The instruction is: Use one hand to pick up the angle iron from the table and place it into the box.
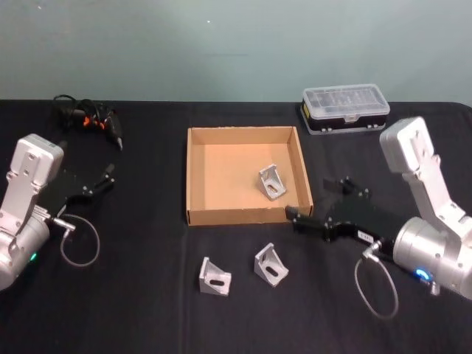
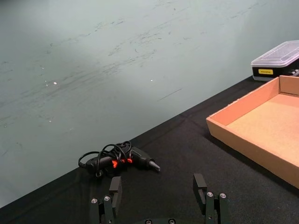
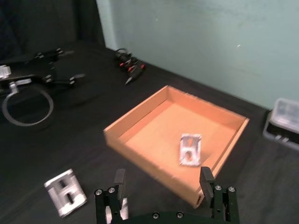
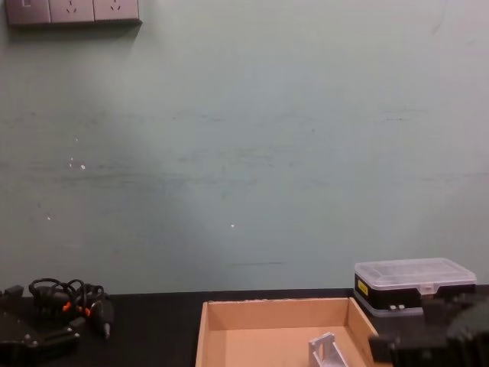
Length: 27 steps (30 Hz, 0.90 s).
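The tan box [image 1: 198, 177] sits mid-table with one silver angle iron [image 1: 271, 182] lying inside it, near the right wall. Two more angle irons [image 1: 214, 276] [image 1: 271, 264] rest on the black table [image 1: 133, 310] in front of the box. My right gripper [image 1: 317, 199] hovers at the box's front right corner, open and empty. The right wrist view has its fingers [image 3: 120, 179] spread, the boxed angle iron [image 3: 190, 149] beyond them and a table one [image 3: 65, 198] off to the side. My left gripper [image 1: 103, 181] stays open at the left, away from the box [image 2: 243, 135].
A clear-lidded black organiser case [image 1: 345, 108] stands behind the box at the back right. A bundle of black cables with orange marks [image 1: 88, 118] lies at the back left. The chest view has the case [image 4: 412, 284] and the box's far wall [image 4: 275, 313].
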{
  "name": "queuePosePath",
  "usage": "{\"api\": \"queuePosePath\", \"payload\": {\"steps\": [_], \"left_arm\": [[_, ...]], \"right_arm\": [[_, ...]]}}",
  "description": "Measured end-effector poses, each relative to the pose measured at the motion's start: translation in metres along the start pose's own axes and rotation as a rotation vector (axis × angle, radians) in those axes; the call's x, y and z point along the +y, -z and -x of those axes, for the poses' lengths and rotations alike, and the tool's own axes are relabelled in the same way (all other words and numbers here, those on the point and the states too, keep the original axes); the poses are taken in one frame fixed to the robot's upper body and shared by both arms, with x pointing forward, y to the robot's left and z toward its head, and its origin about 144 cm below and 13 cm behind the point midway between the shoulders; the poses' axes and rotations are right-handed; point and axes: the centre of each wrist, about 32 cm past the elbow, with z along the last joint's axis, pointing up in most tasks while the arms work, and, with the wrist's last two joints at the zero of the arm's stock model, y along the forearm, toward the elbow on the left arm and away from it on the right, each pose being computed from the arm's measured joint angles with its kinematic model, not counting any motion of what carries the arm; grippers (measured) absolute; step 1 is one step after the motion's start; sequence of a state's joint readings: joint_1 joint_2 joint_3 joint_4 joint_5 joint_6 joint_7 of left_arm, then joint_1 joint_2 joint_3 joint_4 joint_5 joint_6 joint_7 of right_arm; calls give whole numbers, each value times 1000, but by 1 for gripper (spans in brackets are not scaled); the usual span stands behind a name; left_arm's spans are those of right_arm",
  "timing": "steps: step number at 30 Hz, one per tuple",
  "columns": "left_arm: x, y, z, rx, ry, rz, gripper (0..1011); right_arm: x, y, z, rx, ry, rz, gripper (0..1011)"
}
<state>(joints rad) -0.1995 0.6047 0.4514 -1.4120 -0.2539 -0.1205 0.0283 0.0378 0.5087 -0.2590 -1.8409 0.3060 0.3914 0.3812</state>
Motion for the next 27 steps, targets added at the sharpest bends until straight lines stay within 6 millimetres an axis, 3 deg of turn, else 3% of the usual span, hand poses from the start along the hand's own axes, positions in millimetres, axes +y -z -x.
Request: {"api": "queuePosePath", "payload": {"steps": [12, 27], "left_arm": [[0, 0, 0, 0, 0, 0, 1000], [0, 0, 0, 0, 0, 0, 1000]], "right_arm": [[-11, 19, 28, 15, -81, 91, 1000], [9, 34, 40, 6, -76, 154, 1000]]}}
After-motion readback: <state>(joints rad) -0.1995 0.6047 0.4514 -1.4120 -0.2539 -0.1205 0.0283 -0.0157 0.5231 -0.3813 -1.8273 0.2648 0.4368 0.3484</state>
